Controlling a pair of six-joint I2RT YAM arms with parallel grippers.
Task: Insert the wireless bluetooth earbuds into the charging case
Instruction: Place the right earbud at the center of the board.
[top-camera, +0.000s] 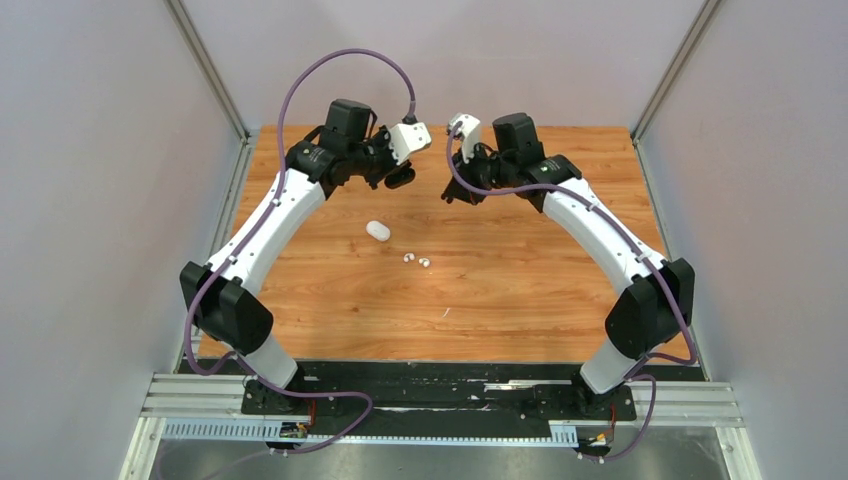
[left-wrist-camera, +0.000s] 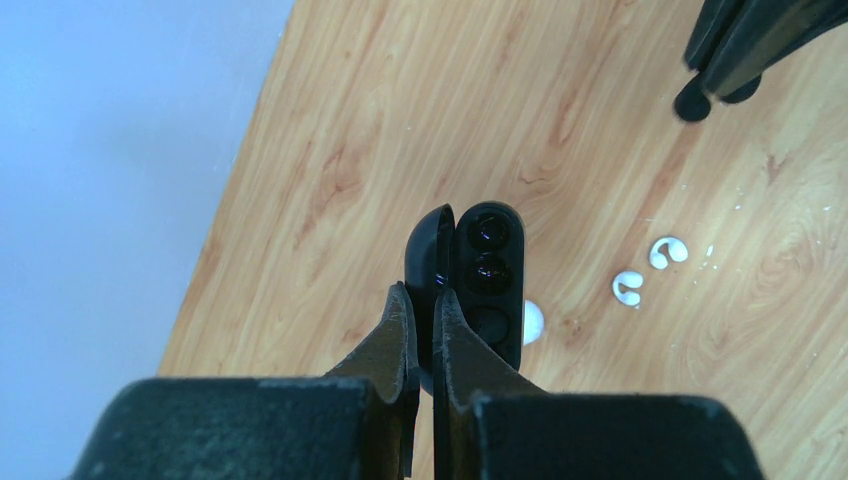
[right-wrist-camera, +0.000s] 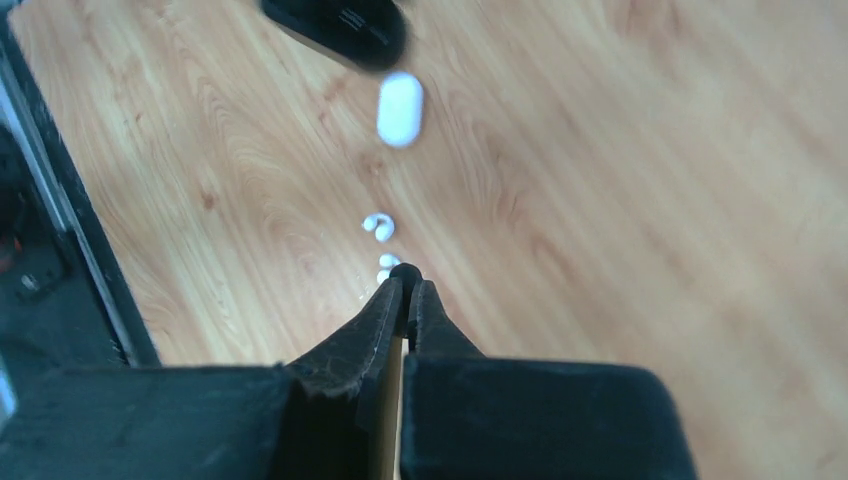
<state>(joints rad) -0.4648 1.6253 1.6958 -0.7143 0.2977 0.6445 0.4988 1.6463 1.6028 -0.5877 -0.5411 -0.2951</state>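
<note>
Fingers (left-wrist-camera: 398, 338) of the left gripper (left-wrist-camera: 432, 305) are closed narrow on the black charging case (left-wrist-camera: 490, 262), pinching it at its lower end; the case stands open, lid (left-wrist-camera: 428, 252) hinged to the left of the base, with glossy dark wells facing the wrist camera; whether black buds sit in those wells cannot be told. The case appears raised above the table (top-camera: 520, 300), over its far centre. Fingers (right-wrist-camera: 372, 335) of the right gripper (right-wrist-camera: 405, 288) are pressed together tip to tip; whether anything tiny is nipped at the tips cannot be told. The two grippers face one another at the far side of the table, near but apart. On the wood, nearer the arm bases than both grippers, lies the white charging case (top-camera: 378, 231), closed, an oval on its own; in the left wrist view it is mostly hidden behind the black case. Just to its right and slightly nearer lie the left white earbud (top-camera: 408, 257) and the right white earbud (top-camera: 424, 262), close beside each other, loose on the table, outside any case and touched by neither gripper; the right gripper's tips hang above them in its own wrist view.
</note>
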